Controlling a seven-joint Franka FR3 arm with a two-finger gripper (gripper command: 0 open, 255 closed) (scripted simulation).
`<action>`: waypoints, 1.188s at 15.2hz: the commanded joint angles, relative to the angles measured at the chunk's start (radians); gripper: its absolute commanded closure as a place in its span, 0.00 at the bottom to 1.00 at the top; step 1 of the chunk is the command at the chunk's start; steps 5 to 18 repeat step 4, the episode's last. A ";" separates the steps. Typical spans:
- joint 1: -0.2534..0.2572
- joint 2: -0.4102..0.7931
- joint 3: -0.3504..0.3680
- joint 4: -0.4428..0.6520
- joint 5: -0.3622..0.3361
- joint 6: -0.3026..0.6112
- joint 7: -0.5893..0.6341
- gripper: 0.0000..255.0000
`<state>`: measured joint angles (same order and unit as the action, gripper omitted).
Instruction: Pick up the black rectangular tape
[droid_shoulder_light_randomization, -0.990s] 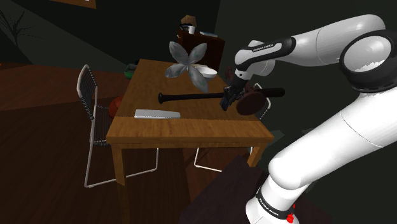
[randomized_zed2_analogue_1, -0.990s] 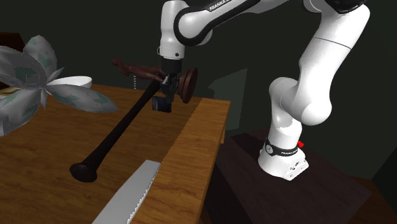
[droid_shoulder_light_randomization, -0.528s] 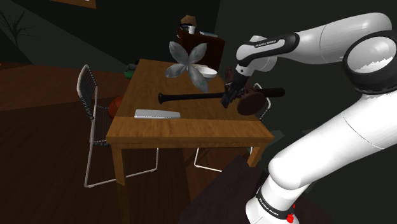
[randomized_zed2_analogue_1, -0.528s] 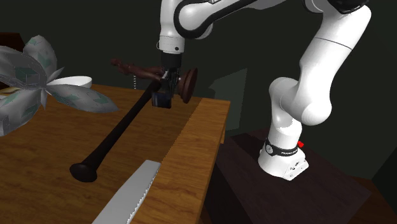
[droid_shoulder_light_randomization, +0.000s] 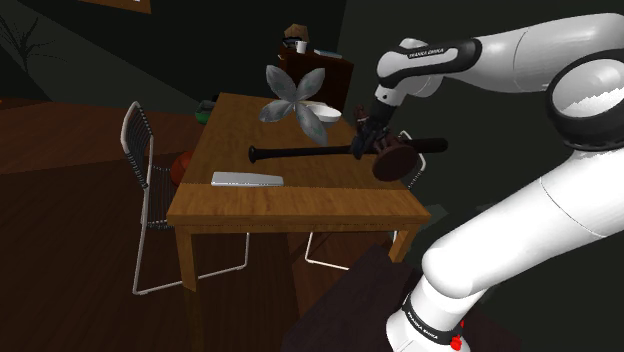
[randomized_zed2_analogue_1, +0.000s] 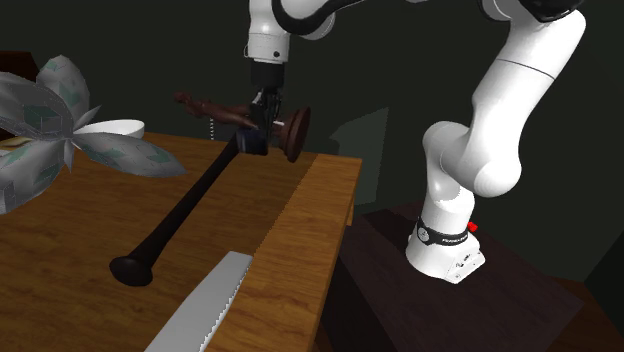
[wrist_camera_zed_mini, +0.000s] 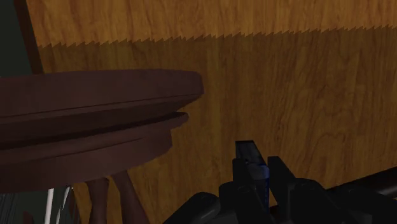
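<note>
Tape (wrist_camera_zed_mini: 249, 162) clenched between gripper (randomized_zed2_analogue_1: 256, 141) fingers, hanging clear of table (randomized_zed2_analogue_1: 300, 250), near bat (randomized_zed2_analogue_1: 180, 215), just beside brown disc (randomized_zed2_analogue_1: 294, 133). Hand points straight down, likely to miss both. Pickup looks nearly complete.

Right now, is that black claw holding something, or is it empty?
Gripper: closed, clasping the small black rectangular tape between its fingers.
</note>
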<state>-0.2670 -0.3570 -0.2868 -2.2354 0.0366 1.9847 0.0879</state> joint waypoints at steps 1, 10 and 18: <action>0.000 -0.004 0.002 0.021 -0.001 -0.025 0.004 1.00; 0.000 -0.006 0.003 0.035 -0.002 -0.040 0.006 1.00; 0.000 -0.006 0.003 0.035 -0.002 -0.040 0.006 1.00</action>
